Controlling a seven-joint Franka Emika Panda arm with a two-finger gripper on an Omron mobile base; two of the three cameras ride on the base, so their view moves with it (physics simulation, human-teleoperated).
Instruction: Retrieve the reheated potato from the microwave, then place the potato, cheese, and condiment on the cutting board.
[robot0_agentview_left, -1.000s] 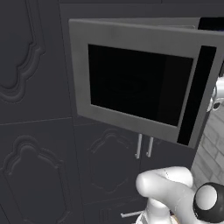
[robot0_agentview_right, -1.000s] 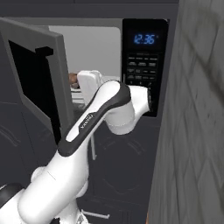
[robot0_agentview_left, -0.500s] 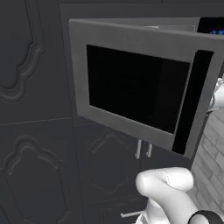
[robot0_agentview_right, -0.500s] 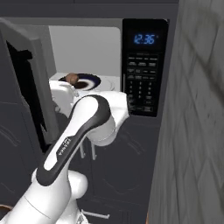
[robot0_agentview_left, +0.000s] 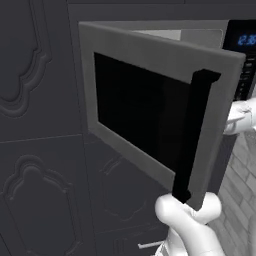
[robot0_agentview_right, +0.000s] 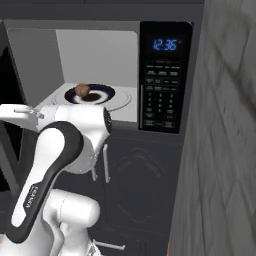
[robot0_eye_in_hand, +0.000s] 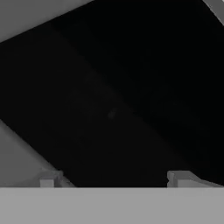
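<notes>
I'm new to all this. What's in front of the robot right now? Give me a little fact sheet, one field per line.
microwave: built into dark cabinets, blue clock lit
door: swung open
potato: on the dark plate inside the oven
gripper: fingers apart, holding nothing, facing the door's black window
task stage: potato not yet taken out

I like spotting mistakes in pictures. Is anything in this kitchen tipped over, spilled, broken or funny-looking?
Nothing looks spilled, tipped or broken. The microwave has its door swung open. Inside, the potato sits on a dark plate, off to one side of it rather than in the middle. The clock display is lit as usual.
</notes>
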